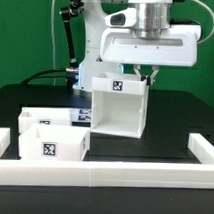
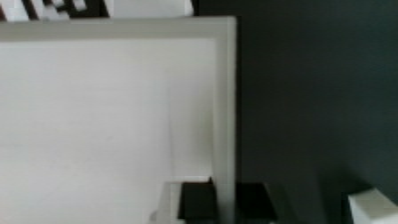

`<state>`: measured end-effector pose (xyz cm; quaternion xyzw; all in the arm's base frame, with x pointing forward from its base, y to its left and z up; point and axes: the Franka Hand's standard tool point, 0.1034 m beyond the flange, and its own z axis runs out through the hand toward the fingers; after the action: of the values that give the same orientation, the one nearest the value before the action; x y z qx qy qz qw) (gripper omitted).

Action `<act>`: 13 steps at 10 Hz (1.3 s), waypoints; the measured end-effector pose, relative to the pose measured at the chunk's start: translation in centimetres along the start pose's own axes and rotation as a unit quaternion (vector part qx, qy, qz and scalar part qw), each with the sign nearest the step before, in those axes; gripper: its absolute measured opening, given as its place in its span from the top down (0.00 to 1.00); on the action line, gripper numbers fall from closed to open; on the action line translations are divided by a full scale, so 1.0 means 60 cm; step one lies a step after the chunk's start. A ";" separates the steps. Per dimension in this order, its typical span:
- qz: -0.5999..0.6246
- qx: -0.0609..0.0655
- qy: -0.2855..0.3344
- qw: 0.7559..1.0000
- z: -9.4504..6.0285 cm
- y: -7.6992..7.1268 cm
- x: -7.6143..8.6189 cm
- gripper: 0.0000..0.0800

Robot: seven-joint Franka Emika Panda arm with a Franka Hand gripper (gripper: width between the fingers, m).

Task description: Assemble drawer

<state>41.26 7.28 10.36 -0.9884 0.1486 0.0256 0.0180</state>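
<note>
The tall white drawer casing point(image 1: 120, 105) stands on the black table near the middle, with a square tag on its front. In the wrist view the casing point(image 2: 107, 110) fills most of the picture, and its thin side wall runs between my two black fingers point(image 2: 196, 203). My gripper point(image 1: 146, 73) hangs over the casing's wall on the exterior view's right. The gripper point(image 2: 226, 203) has one finger on each side of that wall and is closed against it. Two low white trays point(image 1: 50, 118) point(image 1: 54, 145), each with a tag, lie at the exterior view's left.
A low white rim wall point(image 1: 103, 176) runs along the front and up both sides point(image 1: 204, 148). The arm's white base and black cables point(image 1: 69, 39) stand behind the casing. A white corner point(image 2: 377, 205) shows at the wrist view's edge.
</note>
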 end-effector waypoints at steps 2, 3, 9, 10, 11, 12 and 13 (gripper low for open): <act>-0.002 0.010 0.009 1.000 -0.002 -0.029 0.048 0.95; -0.012 0.015 0.014 1.000 -0.003 -0.039 0.069 0.95; -0.025 0.026 0.030 0.999 -0.006 -0.059 0.102 0.95; -0.026 0.026 0.031 0.999 -0.005 -0.063 0.102 0.95; -0.026 0.031 0.036 0.999 -0.007 -0.073 0.123 0.95; -0.026 0.037 0.042 0.998 -0.008 -0.089 0.149 0.95; -0.033 0.041 0.048 0.997 -0.009 -0.099 0.172 0.95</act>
<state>52.87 9.92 10.49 -0.9913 0.1173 -0.0286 0.0522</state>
